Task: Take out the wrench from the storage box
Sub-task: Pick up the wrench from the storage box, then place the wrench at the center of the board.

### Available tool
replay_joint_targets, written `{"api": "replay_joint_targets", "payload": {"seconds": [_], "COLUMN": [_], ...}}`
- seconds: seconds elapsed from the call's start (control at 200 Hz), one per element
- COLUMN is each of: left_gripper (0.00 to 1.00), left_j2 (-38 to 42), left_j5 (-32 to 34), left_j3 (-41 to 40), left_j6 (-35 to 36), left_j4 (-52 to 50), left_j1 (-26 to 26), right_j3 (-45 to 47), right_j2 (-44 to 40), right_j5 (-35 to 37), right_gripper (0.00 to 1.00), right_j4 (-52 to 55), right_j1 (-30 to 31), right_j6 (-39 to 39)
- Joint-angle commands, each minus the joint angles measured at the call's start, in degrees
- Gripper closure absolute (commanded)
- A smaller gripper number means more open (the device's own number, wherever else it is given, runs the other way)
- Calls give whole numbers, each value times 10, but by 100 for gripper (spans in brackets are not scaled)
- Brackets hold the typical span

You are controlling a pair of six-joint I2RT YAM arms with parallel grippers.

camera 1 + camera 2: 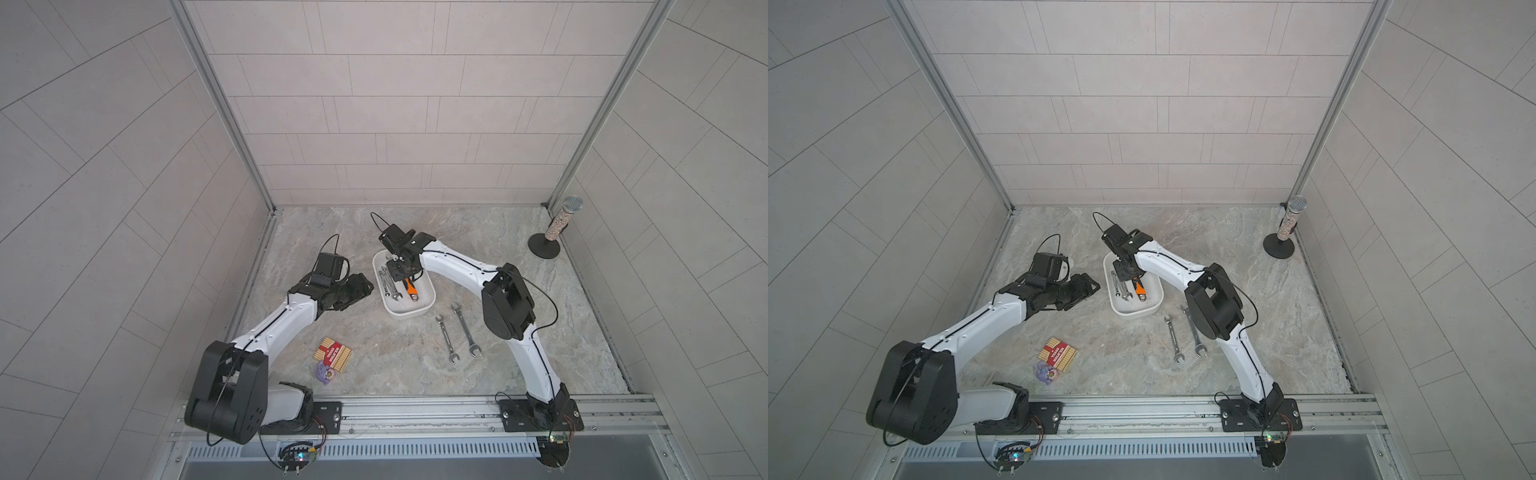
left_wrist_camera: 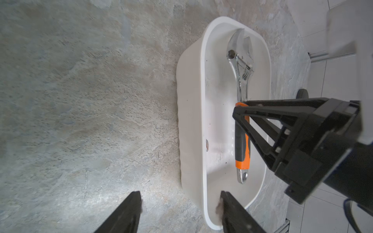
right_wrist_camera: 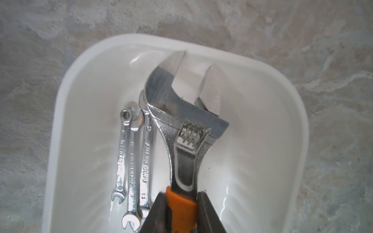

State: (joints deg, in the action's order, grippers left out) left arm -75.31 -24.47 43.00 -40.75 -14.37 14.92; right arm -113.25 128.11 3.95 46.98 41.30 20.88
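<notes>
The white storage box sits mid-table. Inside it is an adjustable wrench with an orange-and-black handle. My right gripper reaches down into the box and is shut on the orange end of that handle. The wrench's head overlaps the end of one of three small silver wrenches lying side by side in the box. My left gripper hangs open and empty at the box's left side, with one finger over the box's corner.
Two silver open-end wrenches lie on the table right of the box, close to my right arm. A red-and-yellow pack and a small purple bag lie front left. A microphone on a stand stands at the back right corner.
</notes>
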Motion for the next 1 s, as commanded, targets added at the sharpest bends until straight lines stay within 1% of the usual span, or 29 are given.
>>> {"api": "replay_joint_targets", "payload": {"seconds": [0.0,0.18,0.325,0.425,0.57,0.685,0.755,0.81,0.996], "left_gripper": [32,32,32,32,32,32,32,32,32], "left_j2": [15,19,22,25,28,27,26,25,29], "left_j5": [-2,-2,-2,-4,-8,-12,-15,-17,-19], "left_j3": [-7,-10,-9,-10,-11,-11,-11,-11,-12], "left_j6": [-2,-2,-1,-1,-3,-5,-5,-4,-5], "left_j4": [5,6,6,6,7,10,11,12,13], "left_j1": [-3,-3,-3,-3,-2,-2,-1,-1,2], "right_j3": [-25,-20,16,89,241,359,421,455,510], "right_j2": [-56,-98,-149,-207,-302,-355,-372,-375,-355], "right_j5": [22,42,76,89,104,96,78,72,47], "right_gripper": [100,100,100,100,100,100,100,100,100], "right_j4": [10,21,33,27,5,-21,-41,-57,-76], "right_j1": [1,-1,-12,-37,-91,-141,-167,-175,-174], "right_j6": [-14,-30,-40,-48,-59,-59,-57,-51,-24]}}
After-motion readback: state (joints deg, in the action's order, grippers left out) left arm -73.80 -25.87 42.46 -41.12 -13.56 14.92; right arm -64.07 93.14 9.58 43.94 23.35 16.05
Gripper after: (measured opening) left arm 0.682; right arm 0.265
